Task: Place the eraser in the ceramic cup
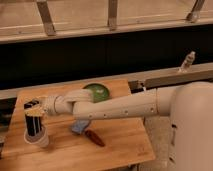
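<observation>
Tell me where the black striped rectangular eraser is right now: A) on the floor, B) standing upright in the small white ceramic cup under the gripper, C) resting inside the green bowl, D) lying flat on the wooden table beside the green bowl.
B: the black striped rectangular eraser stands upright with its lower end inside the small white ceramic cup, directly under the gripper at the wooden table's left end.
</observation>
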